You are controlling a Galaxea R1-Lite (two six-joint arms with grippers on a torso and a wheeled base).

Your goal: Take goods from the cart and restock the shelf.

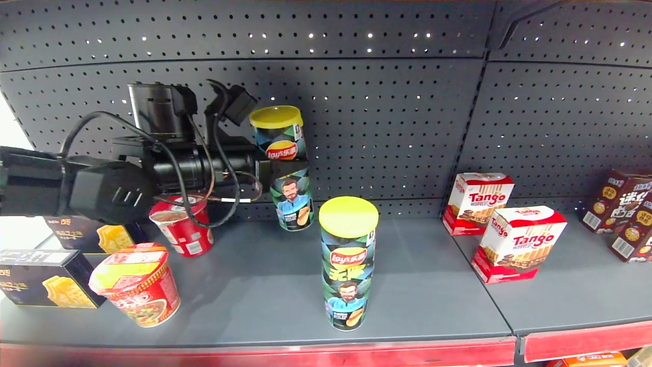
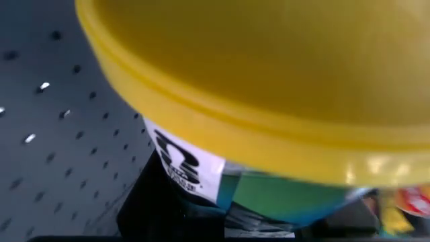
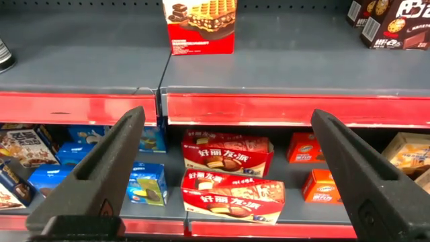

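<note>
Our left gripper [image 1: 270, 171] clasps a chip can [image 1: 280, 135] just before the pegboard [image 1: 387, 127]. A second can [image 1: 348, 255] stands on the shelf [image 1: 254, 285], to the gripper's right and nearer us. Below the gripper's arm sits a noodle cup [image 1: 181, 229]. Well to the gripper's right lies a wafer box [image 1: 519, 242], with a further box [image 1: 476, 201] behind it.

From where I stand, the left arm [image 1: 30, 178] is matt black all over, built from blocky segments, with a rounded joint cover [image 1: 114, 196] cut by a few slanted slots. Black cables [image 1: 178, 168] loop loosely along it, and a boxy black camera housing [image 1: 155, 109] sits on top, close to the left tool [image 1: 275, 171]. The right tool [image 3: 228, 115] has two dark, flat, wedge-shaped fingers [image 3: 94, 181] that taper to blunt tips
</note>
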